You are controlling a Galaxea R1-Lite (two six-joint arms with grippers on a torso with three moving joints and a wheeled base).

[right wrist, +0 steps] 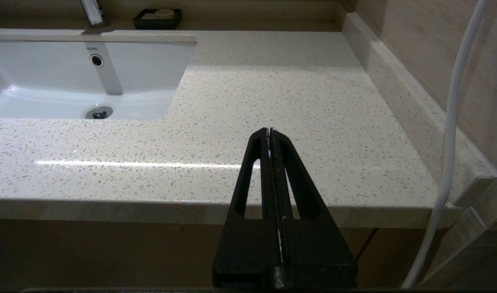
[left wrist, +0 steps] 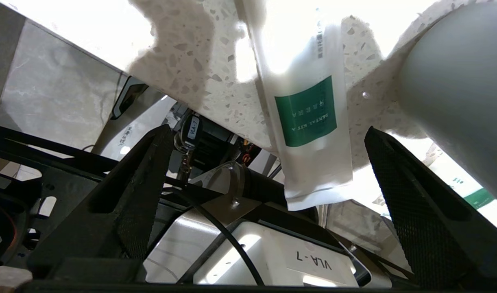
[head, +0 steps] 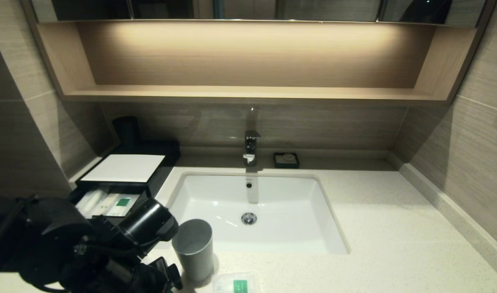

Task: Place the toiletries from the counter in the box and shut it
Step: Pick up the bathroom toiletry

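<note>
Head view looks down from high over the bench. Left wrist view sits close at the near edge, facing a packet. Right wrist view is low, sharing the sink.

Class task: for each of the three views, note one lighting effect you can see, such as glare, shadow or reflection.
Head view: warm strip light washes the shelf, the left arm sits in darkness. Left wrist view: glare bleaches the counter and the packet. Right wrist view: a bright streak reflects along the counter edge.

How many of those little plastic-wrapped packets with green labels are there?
3 visible: one in the black box's open drawer, two on the speckled counter by the grey cup. More may be hidden.
</note>
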